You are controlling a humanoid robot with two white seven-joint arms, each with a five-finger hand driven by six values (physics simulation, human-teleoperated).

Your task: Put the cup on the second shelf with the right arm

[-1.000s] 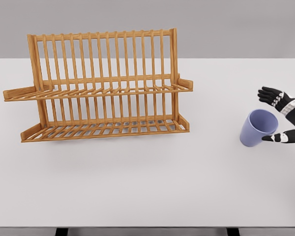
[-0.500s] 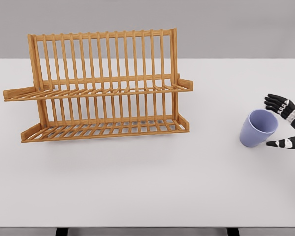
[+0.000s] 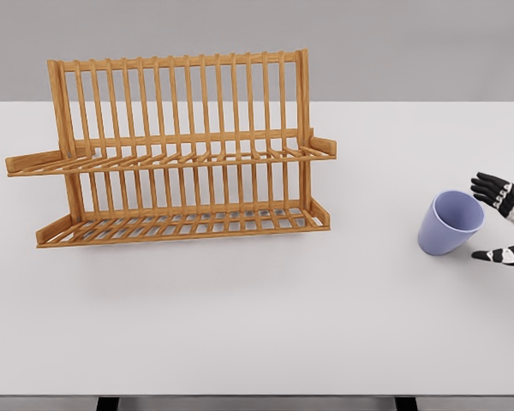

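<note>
A lavender cup [image 3: 449,223] stands on the white table [image 3: 257,325] at the right, upright with its mouth facing up. My right hand [image 3: 495,220] is at the right edge, just beside the cup, fingers spread and holding nothing; the thumb [image 3: 497,255] lies low, the fingers [image 3: 490,185] higher. A small gap separates it from the cup. The wooden two-tier dish rack [image 3: 176,154] stands at the left centre, with its upper shelf [image 3: 171,159] and lower shelf [image 3: 184,224] bare. The left arm is out of view.
The rack's side arms stick out at the left end [image 3: 30,161] and right end [image 3: 324,145]. Open table surface lies between the rack and the cup.
My right hand has drawn back to the right, away from the cup, over both steps. The cup has stayed where it was.
</note>
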